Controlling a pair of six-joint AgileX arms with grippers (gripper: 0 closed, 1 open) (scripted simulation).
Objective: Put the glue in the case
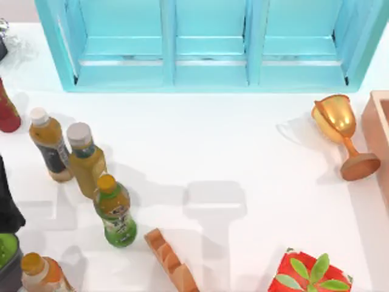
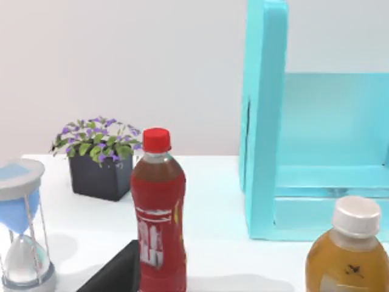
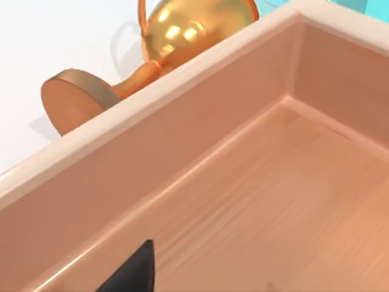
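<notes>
My right gripper's finger state: couldn't tell. Case [image 3: 255,201] was smooth pink-tan wood, thick straight walls, at desk's right edge.

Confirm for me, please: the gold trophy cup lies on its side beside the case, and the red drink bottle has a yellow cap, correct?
Not quite: the red drink bottle has a red cap, as the left wrist view shows. The gold trophy cup does lie on its side beside the case.

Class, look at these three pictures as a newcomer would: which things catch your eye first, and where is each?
The big turquoise shelf unit spans the table's far edge. At the right a golden trophy cup lies tipped beside the tan-pink wooden case, whose hollow inside shows in the right wrist view. At the left stands a row of drink bottles, among them the green-labelled bottle and a red bottle.
</notes>
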